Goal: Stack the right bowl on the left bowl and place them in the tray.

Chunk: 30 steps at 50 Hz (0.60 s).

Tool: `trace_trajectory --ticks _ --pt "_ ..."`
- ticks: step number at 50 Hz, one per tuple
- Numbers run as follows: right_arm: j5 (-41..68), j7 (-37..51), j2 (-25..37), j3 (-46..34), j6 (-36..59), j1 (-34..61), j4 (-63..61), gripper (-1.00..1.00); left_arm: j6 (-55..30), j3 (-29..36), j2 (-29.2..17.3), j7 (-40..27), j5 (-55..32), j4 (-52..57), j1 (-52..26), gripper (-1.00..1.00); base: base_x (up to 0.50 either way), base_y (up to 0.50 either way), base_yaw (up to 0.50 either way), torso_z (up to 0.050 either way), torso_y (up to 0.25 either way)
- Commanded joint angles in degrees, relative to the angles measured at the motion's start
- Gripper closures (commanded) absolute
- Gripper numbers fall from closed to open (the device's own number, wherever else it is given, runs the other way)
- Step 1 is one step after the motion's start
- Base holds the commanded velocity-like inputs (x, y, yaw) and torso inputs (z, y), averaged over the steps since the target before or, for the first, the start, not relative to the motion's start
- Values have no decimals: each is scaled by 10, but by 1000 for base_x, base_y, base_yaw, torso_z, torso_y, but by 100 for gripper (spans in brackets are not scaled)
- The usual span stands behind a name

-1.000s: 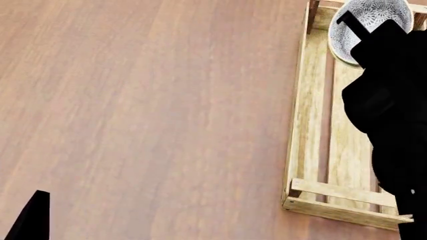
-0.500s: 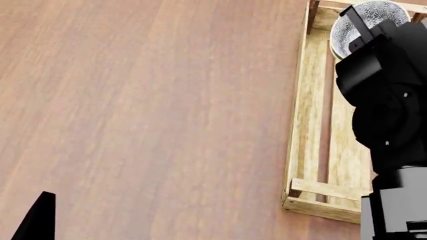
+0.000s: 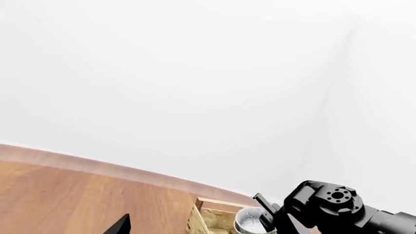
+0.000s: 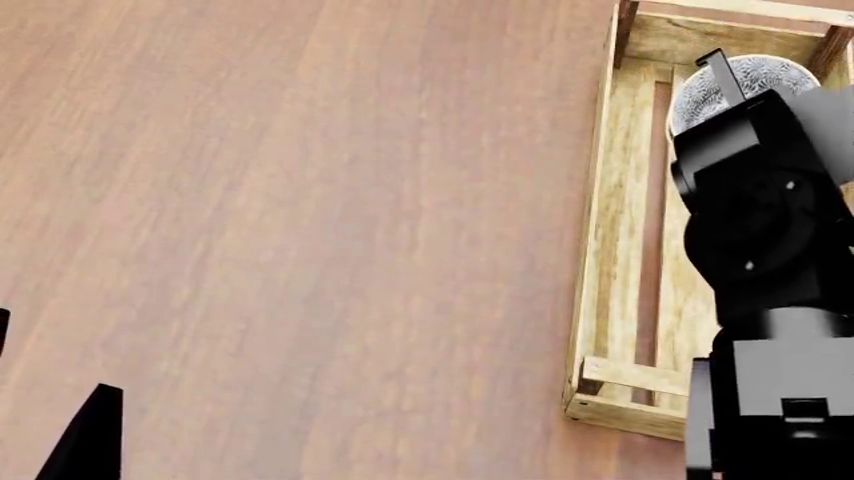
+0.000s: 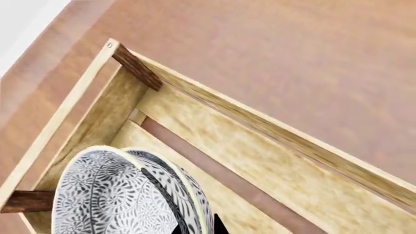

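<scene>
The tray [image 4: 617, 230] sits on the wooden table [image 4: 294, 220], close to the table's right edge, with its long side running away from the robot. It is a light wood crate with low sides, dark corner posts and a bottom made of slats with gaps between them. The two bowls [image 4: 747, 82] are inside the tray, near its far end — they have a grey and white leafy pattern. In the right wrist view you can see one bowl [image 5: 107, 195] nested in the other, with two rims showing side by side, and they lie close to the tray's far corner, near a dark corner post [image 5: 136, 67]. They look tilted over, not flat. The right gripper [image 4: 727, 85] is over the tray, right at the bowls, and one thin black finger [image 4: 715, 66] sticks up past the bowl rim. The big black arm hides most of the bowls in the head view. I cannot tell if the right pincer is apart or clamped on the rim — the fingers are mostly hidden. The left gripper [image 4: 83, 440] is only a small black tip at the near left corner of the head view, well apart from the tray, and I cannot tell if it is apart or together.
</scene>
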Motion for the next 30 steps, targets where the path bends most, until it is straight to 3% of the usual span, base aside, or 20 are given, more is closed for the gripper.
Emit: trace_trajectory --ticks 1,19,30 --pt "-56 -11 -7 59 -8 -4 11 100 1 2 0 0 0 -3 0 -100 0 0 0 0 0" --pt "-168 -28 -12 210 6 -23 11 100 -1 6 0 -2 4 -2 -1 -100 0 0 0 0 1" --pt "-249 -82 -16 306 33 -25 11 100 0 10 2 -1 7 -8 -2 -100 0 0 0 1 1"
